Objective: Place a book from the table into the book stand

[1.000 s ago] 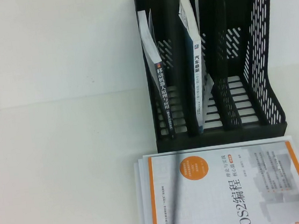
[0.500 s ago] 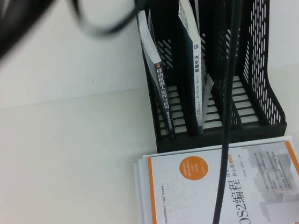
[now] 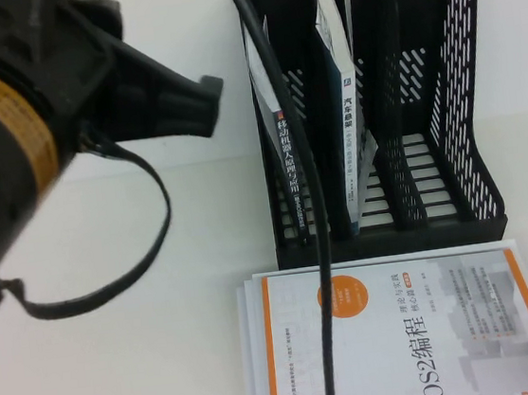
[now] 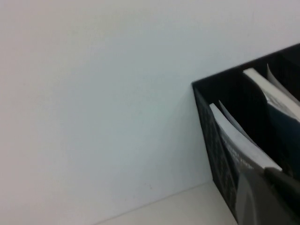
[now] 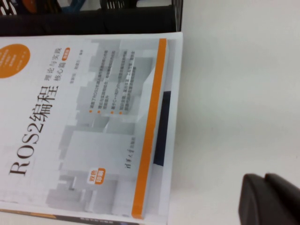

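The book point(image 3: 347, 112), dark blue with a white spine, stands upright in the middle slot of the black book stand point(image 3: 466, 89); the left wrist view shows the book point(image 4: 281, 105) from beside the stand point(image 4: 220, 89). My left gripper point(image 4: 269, 197) is shut and empty, raised beside the stand's left wall. My left arm point(image 3: 38, 137) fills the upper left of the high view. Over the white table point(image 5: 234, 93), my right gripper point(image 5: 272, 199) hangs shut and empty, next to the flat-lying book.
A black-spined book point(image 3: 290, 171) leans in the stand's left slot. The right slot holds nothing. A white book with an orange stripe point(image 3: 394, 335) lies flat on the table point(image 3: 116, 319) in front of the stand. A black cable point(image 3: 307, 202) hangs across the view.
My left arm has swung into the high view from the upper left, and its cable has shifted leftward across the stand. The books and the stand have not moved.
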